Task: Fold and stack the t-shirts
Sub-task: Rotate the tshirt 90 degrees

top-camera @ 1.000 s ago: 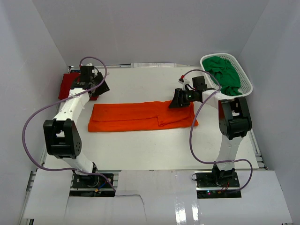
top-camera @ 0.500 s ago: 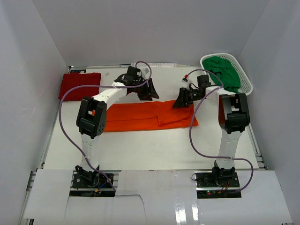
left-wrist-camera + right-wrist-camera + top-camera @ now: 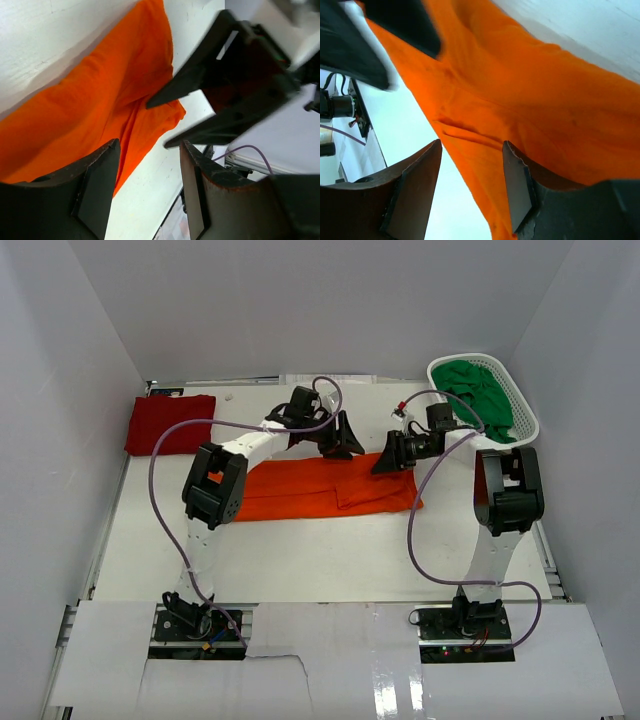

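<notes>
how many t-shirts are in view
3: the orange t-shirt lies mid-table, the dark red t-shirt folded at far left, the green t-shirt bunched in the white basket; others may hide beneath it.

Plain orange t-shirt, dark red t-shirt, green t-shirt, white basket

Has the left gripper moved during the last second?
Yes. The left gripper swung right, away from the dark red shirt, to the orange shirt's far edge, near the right gripper.

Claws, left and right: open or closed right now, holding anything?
Left claw: open, holding nothing.
Right claw: open, holding nothing.
</notes>
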Robot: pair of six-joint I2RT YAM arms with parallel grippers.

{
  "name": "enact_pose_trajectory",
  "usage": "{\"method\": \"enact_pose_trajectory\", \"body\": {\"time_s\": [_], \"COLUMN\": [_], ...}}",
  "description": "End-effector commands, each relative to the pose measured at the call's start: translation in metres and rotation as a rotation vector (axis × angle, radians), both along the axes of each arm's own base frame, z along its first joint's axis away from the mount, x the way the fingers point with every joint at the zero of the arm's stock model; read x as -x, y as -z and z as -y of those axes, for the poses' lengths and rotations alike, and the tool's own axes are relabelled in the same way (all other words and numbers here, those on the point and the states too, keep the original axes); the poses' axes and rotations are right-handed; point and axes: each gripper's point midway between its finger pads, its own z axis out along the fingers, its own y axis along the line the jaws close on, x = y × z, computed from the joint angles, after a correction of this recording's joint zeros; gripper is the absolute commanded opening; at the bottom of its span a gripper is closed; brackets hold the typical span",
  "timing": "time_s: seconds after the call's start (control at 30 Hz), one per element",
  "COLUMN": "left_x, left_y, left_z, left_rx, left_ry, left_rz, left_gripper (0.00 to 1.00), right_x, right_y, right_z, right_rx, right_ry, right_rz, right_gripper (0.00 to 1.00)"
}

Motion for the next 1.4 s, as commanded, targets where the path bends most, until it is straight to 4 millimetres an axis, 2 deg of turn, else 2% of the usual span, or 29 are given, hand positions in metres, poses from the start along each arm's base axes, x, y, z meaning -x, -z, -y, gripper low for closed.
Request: {"method": "enact_pose_trajectory", "body": {"time_s": [0.0, 0.1, 0.2, 0.3, 0.53, 0.7, 0.77, 0.9, 1.07, 1.1, 1.37], "left_x": [0.007, 0.014, 0.019, 0.018, 0.011, 0.007, 0.005, -0.003, -0.006, -0.006, -0.008], "left_y": [0.012, 0.027, 0.032, 0.041, 0.069, 0.076, 0.081, 0.085, 0.094, 0.097, 0.109], "left_z": [0.02, 0.033, 0.045, 0.047, 0.039, 0.031, 0.027, 0.022, 0.022, 0.022, 0.019], "left_rx": [0.075, 0.084, 0.087, 0.081, -0.016, -0.092, -0.128, -0.174, -0.192, -0.2, -0.229], "left_ry": [0.056, 0.088, 0.109, 0.107, 0.065, 0.042, 0.03, 0.015, 0.014, 0.014, 0.011], "left_rz": [-0.059, -0.095, -0.1, -0.108, -0.1, -0.071, -0.064, -0.053, -0.066, -0.066, -0.075], "left_gripper": [0.61, 0.61, 0.61, 0.61, 0.61, 0.61, 0.61, 0.61, 0.61, 0.61, 0.61], "right_x": [0.003, 0.001, -0.003, -0.007, -0.019, -0.018, -0.013, 0.01, 0.037, 0.045, 0.072], "right_y": [-0.023, -0.012, -0.001, 0.009, 0.022, 0.032, 0.036, 0.041, 0.031, 0.036, 0.019], "right_z": [-0.003, -0.003, -0.004, -0.004, -0.003, -0.001, 0.0, 0.007, 0.009, 0.013, 0.016], "right_rx": [-0.046, -0.034, -0.036, -0.034, -0.008, 0.009, 0.015, 0.075, 0.086, 0.105, 0.112], "right_ry": [-0.015, -0.012, -0.015, -0.016, -0.001, 0.0, -0.009, -0.007, 0.003, 0.012, 0.016], "right_rz": [0.059, 0.038, 0.012, -0.002, -0.014, -0.04, -0.068, -0.137, -0.167, -0.195, -0.21], "right_gripper": [0.58, 0.58, 0.58, 0.58, 0.58, 0.58, 0.58, 0.56, 0.56, 0.56, 0.55]}}
